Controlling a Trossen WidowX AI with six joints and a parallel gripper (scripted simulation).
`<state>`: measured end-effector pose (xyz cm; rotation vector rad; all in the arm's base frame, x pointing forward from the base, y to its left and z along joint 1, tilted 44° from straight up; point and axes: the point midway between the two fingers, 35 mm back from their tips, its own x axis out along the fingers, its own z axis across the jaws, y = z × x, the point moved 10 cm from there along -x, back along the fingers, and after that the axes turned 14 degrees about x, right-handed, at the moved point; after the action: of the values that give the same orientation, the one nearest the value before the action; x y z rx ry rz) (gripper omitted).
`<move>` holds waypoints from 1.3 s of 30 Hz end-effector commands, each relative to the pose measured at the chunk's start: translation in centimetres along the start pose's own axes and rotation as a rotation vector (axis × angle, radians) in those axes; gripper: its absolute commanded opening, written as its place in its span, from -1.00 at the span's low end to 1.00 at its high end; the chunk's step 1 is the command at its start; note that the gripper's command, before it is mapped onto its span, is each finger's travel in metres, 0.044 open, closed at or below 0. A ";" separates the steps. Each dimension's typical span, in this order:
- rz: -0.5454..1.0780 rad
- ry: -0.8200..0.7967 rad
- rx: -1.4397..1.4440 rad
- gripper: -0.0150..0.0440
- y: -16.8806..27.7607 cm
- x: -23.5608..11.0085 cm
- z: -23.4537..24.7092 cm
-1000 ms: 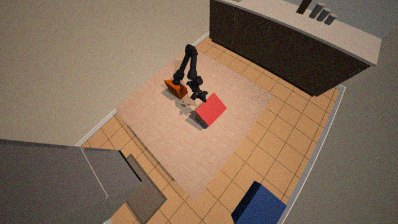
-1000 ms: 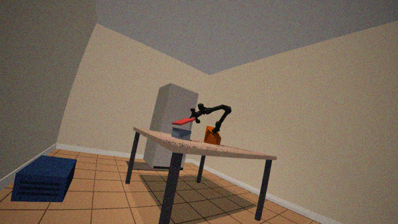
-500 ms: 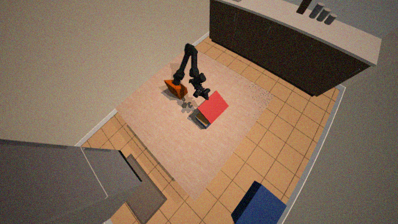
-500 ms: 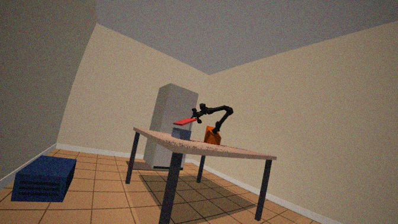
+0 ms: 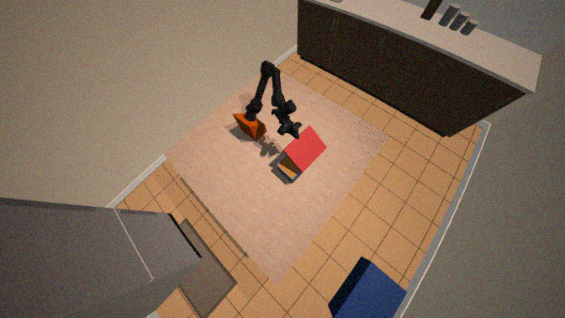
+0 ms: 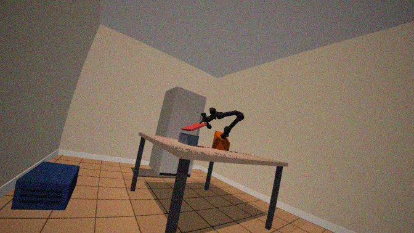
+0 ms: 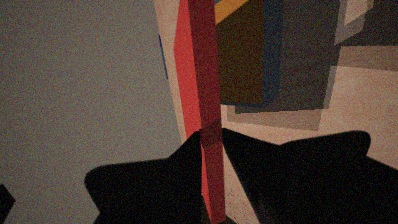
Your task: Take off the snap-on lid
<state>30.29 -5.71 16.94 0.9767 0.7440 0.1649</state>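
Gripper point(image 5: 294, 131) fingers are clamped on one edge of the red lid point(image 5: 305, 148), which hangs in the air off the box. In the wrist view the lid point(image 7: 200, 90) runs edge-on straight out from between the two dark fingers, its thin rim facing the camera. From the exterior view the lid point(image 6: 192, 126) slopes slightly, its far end lower than the gripped end (it touches nothing else). Below and just beyond the gripper stands the blue storage box point(image 6: 188, 139) on the tabletop point(image 6: 215, 153), open at the top; from above, part of its brown interior point(image 5: 290, 165) shows past the lid's edge while the lid covers the remainder. Behind the gripper, the arm's orange base point(image 5: 250, 124) sits on the tabletop. Farther off, a blue crate point(image 6: 46, 185) lies on the tiled floor.
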 end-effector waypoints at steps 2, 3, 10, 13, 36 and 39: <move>0.001 -0.017 -0.003 -0.49 1.2 -0.3 -0.1; 0.001 -0.017 -0.003 -0.49 1.4 -0.3 -0.1; 0.001 -0.017 -0.002 -0.49 2.8 -0.4 -0.5; 0.002 -0.017 -0.002 -0.49 3.4 -0.4 -0.7; 0.004 -0.017 -0.001 -0.49 7.8 -0.7 -2.0; 0.004 -0.017 0.000 -0.49 8.4 -0.7 -2.2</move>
<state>29.98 -0.08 22.21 0.9785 0.7497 0.1639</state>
